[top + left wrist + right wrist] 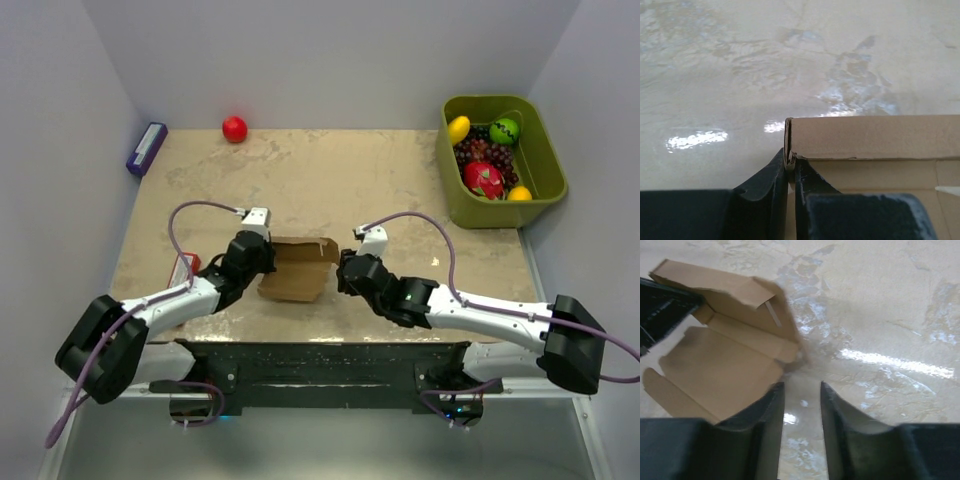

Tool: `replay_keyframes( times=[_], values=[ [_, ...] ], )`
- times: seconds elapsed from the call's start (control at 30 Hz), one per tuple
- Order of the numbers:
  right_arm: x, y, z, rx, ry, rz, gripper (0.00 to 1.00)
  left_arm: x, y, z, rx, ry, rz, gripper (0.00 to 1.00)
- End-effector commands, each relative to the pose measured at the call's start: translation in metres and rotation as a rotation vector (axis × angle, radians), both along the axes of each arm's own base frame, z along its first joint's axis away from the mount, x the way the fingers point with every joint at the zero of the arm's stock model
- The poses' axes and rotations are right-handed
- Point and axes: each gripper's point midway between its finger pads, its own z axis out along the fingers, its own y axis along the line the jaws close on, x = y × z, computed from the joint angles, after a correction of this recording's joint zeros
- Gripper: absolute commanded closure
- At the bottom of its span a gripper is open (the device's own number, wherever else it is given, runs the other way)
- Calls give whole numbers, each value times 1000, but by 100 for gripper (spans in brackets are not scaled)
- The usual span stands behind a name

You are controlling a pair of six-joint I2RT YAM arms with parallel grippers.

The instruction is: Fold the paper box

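The paper box [298, 268] is a brown cardboard blank, partly raised, lying between the two arms near the table's front edge. My left gripper [262, 256] is shut on the box's left wall; in the left wrist view the fingers [790, 162] pinch the upright edge of the box [865, 137]. My right gripper [344, 270] is open and empty just right of the box; in the right wrist view its fingertips [802, 387] stand apart over bare table, with the box [720, 360] to their left, flaps open.
A green bin [545, 160] with fruit stands at the back right. A red ball [234, 128] lies at the back, a purple-blue box [146, 148] at the back left. A flat red packet [188, 266] lies under the left arm.
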Motion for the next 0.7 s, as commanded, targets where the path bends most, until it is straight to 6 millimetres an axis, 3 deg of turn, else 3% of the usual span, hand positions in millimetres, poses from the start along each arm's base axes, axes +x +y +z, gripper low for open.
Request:
replay_keyframes(
  times=[0.0,0.1,0.17,0.37,0.43,0.5,0.67],
  values=[
    [4,-9,-2,23,2,-79,40,22,20,1,40,-104,114,100],
    [4,-8,5,62,10,-79,28,23,22,-2,50,-144,119,100],
    [7,-2,8,125,52,-58,26,23,23,-3,77,-169,125,100],
    [17,34,32,401,171,42,35,15,29,-9,166,-209,167,100],
    [19,45,31,432,206,54,37,13,34,-9,190,-223,201,100],
    [24,60,45,495,211,95,41,9,33,-13,200,-224,200,100],
    [44,70,29,494,258,73,53,4,34,-20,216,-220,211,100]
  ],
)
